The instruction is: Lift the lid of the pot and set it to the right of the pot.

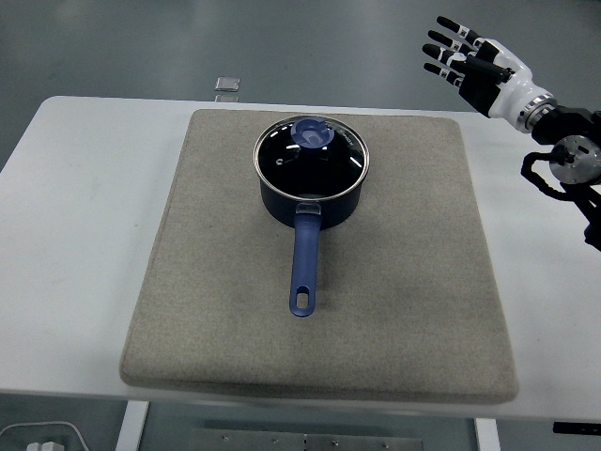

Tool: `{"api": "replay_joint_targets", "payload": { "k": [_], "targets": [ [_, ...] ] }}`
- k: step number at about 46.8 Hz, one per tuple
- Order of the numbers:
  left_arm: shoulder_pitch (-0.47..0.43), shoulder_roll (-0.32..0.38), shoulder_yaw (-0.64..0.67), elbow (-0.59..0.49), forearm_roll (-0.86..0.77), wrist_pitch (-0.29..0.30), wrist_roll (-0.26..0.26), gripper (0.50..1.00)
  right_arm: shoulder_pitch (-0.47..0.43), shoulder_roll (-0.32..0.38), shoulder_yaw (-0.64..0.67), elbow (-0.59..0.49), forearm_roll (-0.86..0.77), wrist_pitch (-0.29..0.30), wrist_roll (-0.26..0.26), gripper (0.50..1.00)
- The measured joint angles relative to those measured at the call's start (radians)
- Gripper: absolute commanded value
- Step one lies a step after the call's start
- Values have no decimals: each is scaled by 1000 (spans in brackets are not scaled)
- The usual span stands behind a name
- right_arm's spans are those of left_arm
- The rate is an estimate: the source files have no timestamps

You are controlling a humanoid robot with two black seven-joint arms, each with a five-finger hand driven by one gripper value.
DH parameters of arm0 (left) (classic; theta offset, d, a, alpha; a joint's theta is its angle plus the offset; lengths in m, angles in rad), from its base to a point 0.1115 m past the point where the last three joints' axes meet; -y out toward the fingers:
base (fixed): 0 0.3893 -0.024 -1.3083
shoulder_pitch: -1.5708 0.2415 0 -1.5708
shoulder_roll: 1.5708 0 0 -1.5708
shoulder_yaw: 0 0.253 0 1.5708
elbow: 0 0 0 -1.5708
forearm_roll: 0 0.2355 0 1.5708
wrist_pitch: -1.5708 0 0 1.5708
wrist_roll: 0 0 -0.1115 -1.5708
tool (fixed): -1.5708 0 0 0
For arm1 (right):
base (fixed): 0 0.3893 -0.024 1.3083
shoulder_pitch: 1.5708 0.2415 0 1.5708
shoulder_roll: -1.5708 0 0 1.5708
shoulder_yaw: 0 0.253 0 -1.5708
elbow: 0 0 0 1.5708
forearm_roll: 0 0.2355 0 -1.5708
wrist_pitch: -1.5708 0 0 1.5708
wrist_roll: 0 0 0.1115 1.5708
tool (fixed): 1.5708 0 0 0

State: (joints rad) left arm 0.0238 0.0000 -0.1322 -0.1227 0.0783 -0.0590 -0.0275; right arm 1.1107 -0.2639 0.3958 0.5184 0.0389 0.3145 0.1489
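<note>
A dark blue pot (311, 193) stands on the grey mat (413, 282) toward the back middle, its blue handle (304, 268) pointing at the near edge. A glass lid with a metal rim (331, 162) sits on the pot, topped by a round blue knob (311, 133). My right hand (457, 54) hovers high at the upper right, well away from the pot, fingers spread and holding nothing. The left arm is out of view.
The white table (84, 235) extends around the mat on both sides. A small clear item (226, 85) lies at the table's far edge, behind the mat's back left corner.
</note>
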Motion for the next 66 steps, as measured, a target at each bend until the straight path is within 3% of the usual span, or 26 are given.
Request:
{"api": "replay_joint_targets", "payload": {
  "k": [66],
  "targets": [
    [-3, 0, 2, 9, 6, 16, 0, 1000, 45, -2, -14, 2, -15, 5, -2, 932]
  ]
}}
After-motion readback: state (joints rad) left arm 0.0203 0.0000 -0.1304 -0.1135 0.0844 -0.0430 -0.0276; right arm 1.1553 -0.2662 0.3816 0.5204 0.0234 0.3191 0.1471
